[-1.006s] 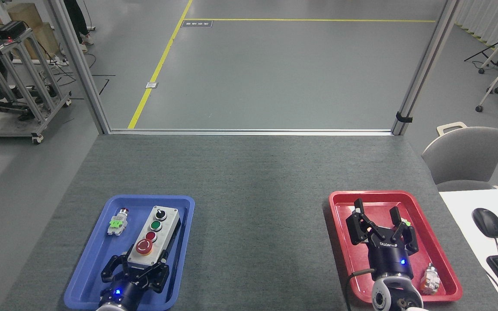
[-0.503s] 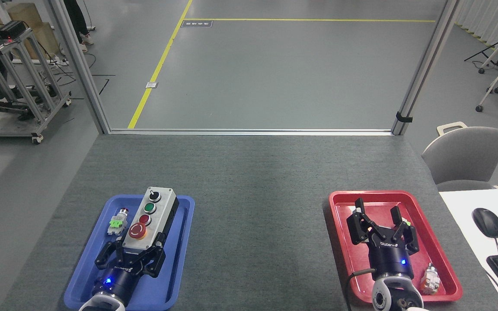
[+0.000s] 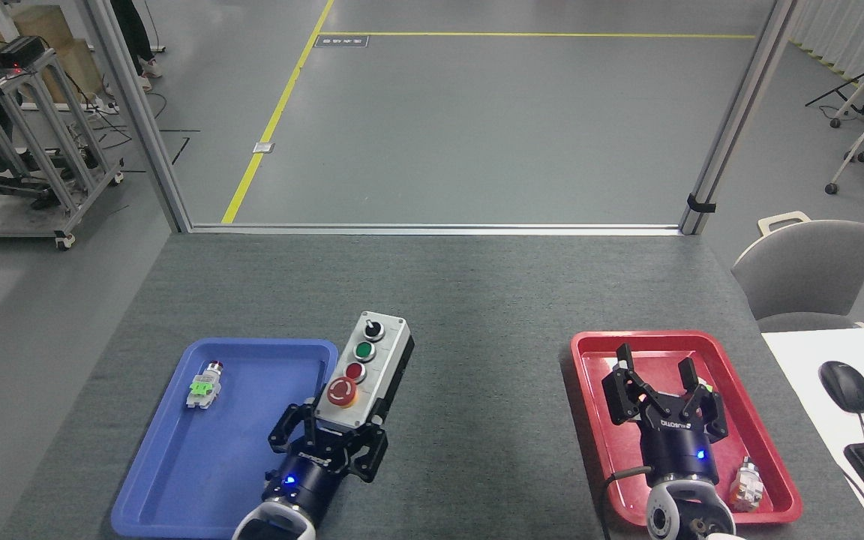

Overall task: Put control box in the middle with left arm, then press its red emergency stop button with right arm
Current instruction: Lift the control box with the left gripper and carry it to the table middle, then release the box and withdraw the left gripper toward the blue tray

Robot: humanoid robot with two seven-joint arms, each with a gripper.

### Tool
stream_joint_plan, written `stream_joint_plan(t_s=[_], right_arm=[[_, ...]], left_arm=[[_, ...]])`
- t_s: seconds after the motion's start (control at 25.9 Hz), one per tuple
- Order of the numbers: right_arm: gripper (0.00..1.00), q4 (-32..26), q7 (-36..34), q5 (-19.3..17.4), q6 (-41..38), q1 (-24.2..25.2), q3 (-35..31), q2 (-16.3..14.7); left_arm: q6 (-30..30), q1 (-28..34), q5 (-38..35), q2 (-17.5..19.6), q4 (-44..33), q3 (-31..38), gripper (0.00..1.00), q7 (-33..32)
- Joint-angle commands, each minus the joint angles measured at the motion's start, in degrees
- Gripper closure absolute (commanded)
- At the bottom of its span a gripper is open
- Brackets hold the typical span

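Observation:
The light grey control box (image 3: pixel 376 358) hangs lifted above the right rim of the blue tray (image 3: pixel 169 450), its far end over bare felt. My left gripper (image 3: pixel 338 426) is shut on its near end. On its face run a black knob, a green button, a small red button, and nearest me the red emergency stop button (image 3: pixel 342 392) with its yellow collar. The dark grey middle of the table (image 3: pixel 477 390) lies just right of the box. Over the red tray (image 3: pixel 604 450) my right gripper (image 3: pixel 657 379) stands open, with nothing between its fingers.
A small switch part with a green tag (image 3: pixel 203 385) lies in the blue tray. Another small switch part (image 3: pixel 747 484) sits at the red tray's near right corner. A white desk with mouse (image 3: pixel 846 385) and keyboard borders the table's right side.
My left gripper has lifted the control box out of the blue tray and carried it right, toward the table's middle. The right arm has not moved.

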Motion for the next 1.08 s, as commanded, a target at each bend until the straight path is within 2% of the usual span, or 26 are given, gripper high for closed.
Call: stream_joint_plan(t_s=[0.0,0.19,0.27,0.46,0.7,0.73,0.77,0.81,0.93,1.04], right_arm=[[0.0,0.0,0.0,0.0,0.0,-0.2,0.0,0.1],[0.0,0.0,0.0,0.0,0.0,-0.4,0.0,0.2],[0.0,0.0,0.0,0.0,0.0,-0.6,0.0,0.3],[0.0,0.0,0.0,0.0,0.0,-0.7,0.0,0.1],[0.0,0.0,-0.1,0.0,1.0,-0.7,-1.4,0.1],[0.0,0.0,-0.1,0.1,1.0,-0.7,-1.4,0.1],[0.0,0.0,-0.1,0.1,1.0,-0.7,-1.6,0.1],[0.0,0.0,-0.1,0.1,1.1,-0.8,-1.8,0.1],[0.0,0.0,-0.1,0.1,1.1,-0.9,-1.8,0.1],[0.0,0.1,-0.2,0.2,1.2,-0.8,-1.9,0.0]], left_arm=[[3.7,-2.4,-1.8,-3.7,3.9,-5.6,1.0,-0.8],[5.5,-4.8,-8.0,-9.7,11.9,-6.9,1.0,-0.9],[6.5,-5.3,-8.5,-10.0,14.0,-8.0,1.0,-0.9],[12.4,-5.8,-8.2,-9.9,14.5,-16.4,1.0,-0.9],[13.3,-5.8,-8.0,-9.9,15.3,-18.0,1.0,-1.1],[13.3,-5.8,-7.9,-9.9,15.5,-18.5,0.91,-1.1],[13.4,-5.8,-7.9,-9.9,16.0,-19.0,0.68,-1.1],[13.5,-5.8,-7.8,-9.9,16.4,-19.1,0.52,-1.1],[13.7,-5.8,-7.6,-9.8,16.6,-19.2,0.45,-1.1],[13.7,-5.7,-7.4,-9.8,16.1,-19.0,0.21,-0.9]])
